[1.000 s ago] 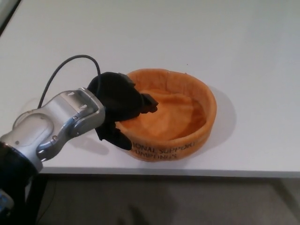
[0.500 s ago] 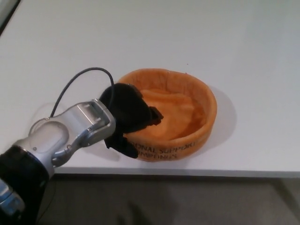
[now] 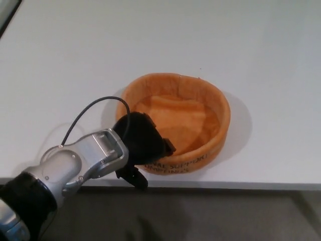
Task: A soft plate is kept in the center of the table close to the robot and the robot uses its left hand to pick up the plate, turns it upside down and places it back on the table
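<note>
Head view showed the soft orange round plate with a raised fabric rim [image 3: 193, 108] resting upright on the white table [image 3: 150, 40], close to the table's near edge. Dark printed letters ran along the outside of its near wall. The black left hand [image 3: 143, 145] was at the near-left part of the rim, open around the wall: one finger reached over the rim to the inside, and another finger lay outside and below, at the table edge. Behind the hand came the silver wrist [image 3: 83, 160], with a thin black cable [image 3: 83, 113] looping above it. The right hand was not visible.
</note>
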